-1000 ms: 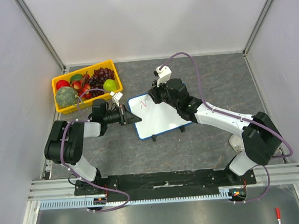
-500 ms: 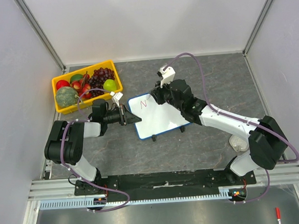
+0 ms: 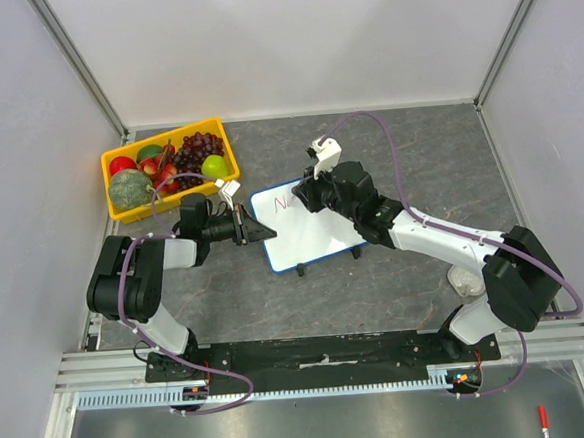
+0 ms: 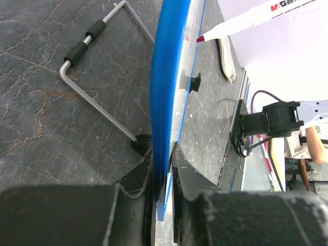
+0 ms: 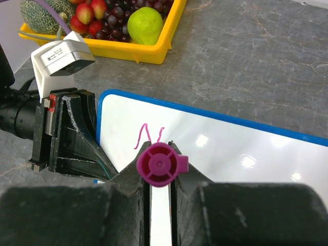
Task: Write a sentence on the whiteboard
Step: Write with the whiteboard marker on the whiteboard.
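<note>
Pinching the whiteboard (image 3: 313,233) by its edge with my left fingers (image 4: 137,178) just beside the yellow tray (image 3: 156,139), I am clenching the marker (image 5: 160,164) in my right fingers (image 5: 127,182), with only the first letter of the sentence (image 5: 148,136) written and the rest waiting.

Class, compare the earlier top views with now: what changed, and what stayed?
The right tool, shut on the marker, shifted slightly right along the top of the whiteboard, and the pink-red writing still shows only its first letter. The left tool stays clamped on the board's edge; whiteboard and fruit tray unmoved.
</note>
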`<action>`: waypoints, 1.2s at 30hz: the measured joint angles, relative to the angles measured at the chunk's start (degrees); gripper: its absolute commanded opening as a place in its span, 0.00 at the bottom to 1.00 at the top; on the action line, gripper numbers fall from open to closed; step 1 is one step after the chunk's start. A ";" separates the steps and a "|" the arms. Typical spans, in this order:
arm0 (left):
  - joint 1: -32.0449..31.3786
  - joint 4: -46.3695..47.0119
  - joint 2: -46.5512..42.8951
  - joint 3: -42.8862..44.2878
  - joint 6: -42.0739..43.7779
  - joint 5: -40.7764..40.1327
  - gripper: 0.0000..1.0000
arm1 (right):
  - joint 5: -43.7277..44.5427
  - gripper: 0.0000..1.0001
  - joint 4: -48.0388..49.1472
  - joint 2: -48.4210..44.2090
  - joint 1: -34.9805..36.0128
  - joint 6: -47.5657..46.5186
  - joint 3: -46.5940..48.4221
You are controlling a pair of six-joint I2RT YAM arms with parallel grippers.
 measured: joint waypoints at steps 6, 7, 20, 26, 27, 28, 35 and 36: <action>0.00 -0.02 0.00 0.00 0.02 0.00 0.02 | -0.20 0.00 1.25 0.00 0.00 0.42 -0.02; 0.00 -0.02 0.00 0.00 0.02 0.00 0.02 | -0.20 0.00 1.40 0.00 0.00 0.50 -0.04; 0.00 -0.26 0.00 0.00 0.04 -0.04 0.02 | 0.04 0.00 2.56 1.40 0.02 0.94 -0.04; 0.00 -0.26 0.00 0.00 0.04 -0.07 0.02 | 0.55 0.00 2.54 1.42 0.04 0.96 -0.04; 0.00 -0.26 0.00 0.00 0.04 -0.07 0.02 | 0.68 0.00 2.51 1.42 0.04 0.98 -0.04; 0.00 -0.26 0.00 0.00 0.04 -0.07 0.02 | 0.92 0.00 2.49 1.42 0.04 0.98 -0.04; 0.00 -0.33 0.00 0.00 0.04 -0.15 0.02 | 1.79 0.00 2.47 1.42 0.02 1.11 -0.04; 0.00 -0.33 0.00 0.00 0.04 -0.15 0.02 | 1.86 0.00 2.47 1.42 0.00 1.14 -0.04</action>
